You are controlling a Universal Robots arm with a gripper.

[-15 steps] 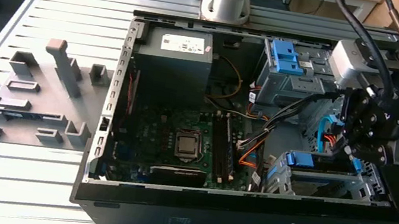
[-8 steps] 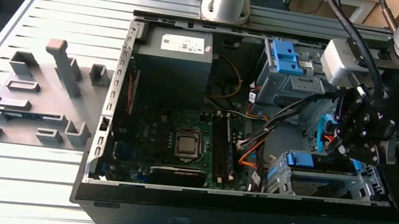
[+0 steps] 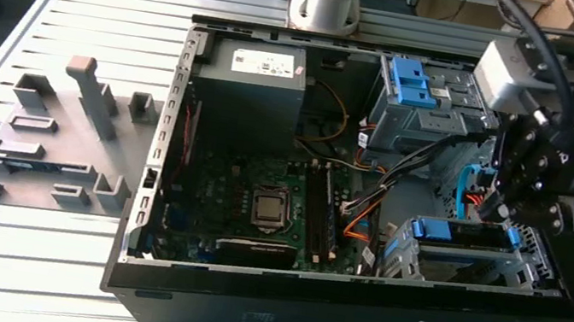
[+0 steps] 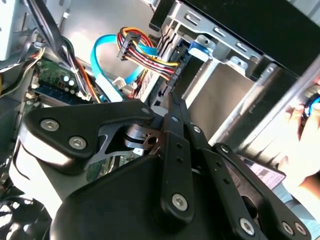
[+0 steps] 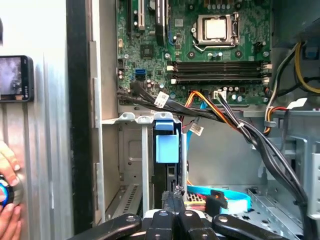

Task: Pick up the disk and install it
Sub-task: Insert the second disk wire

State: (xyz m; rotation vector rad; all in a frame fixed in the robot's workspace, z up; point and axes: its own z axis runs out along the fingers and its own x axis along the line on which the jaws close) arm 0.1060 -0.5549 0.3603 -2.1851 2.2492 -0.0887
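The disk [image 3: 464, 234] sits in the metal drive cage [image 3: 415, 263] at the exterior view's lower right corner of the open computer case. Its blue bracket faces up. In the first wrist view the disk [image 5: 165, 145] stands edge-on in its slot, with its blue tab toward the motherboard. My gripper [image 3: 500, 214] hangs just above the cage, fingers pressed together with nothing between them. The shut fingertips [image 5: 175, 194] are at the disk's near end. I cannot tell whether they touch it. In the second wrist view the gripper [image 4: 169, 100] points at the cage beside a blue tab [image 4: 200, 48].
A grey power supply [image 3: 252, 78], the motherboard [image 3: 257, 200] and cable bundles [image 3: 373, 201] fill the case. A light blue cable [image 4: 102, 60] loops near the fingers. A second blue bracket [image 3: 409, 81] sits in the upper bay. Grey fixtures [image 3: 49, 132] stand on the table. A person's hand [image 5: 7, 200] rests outside the case wall.
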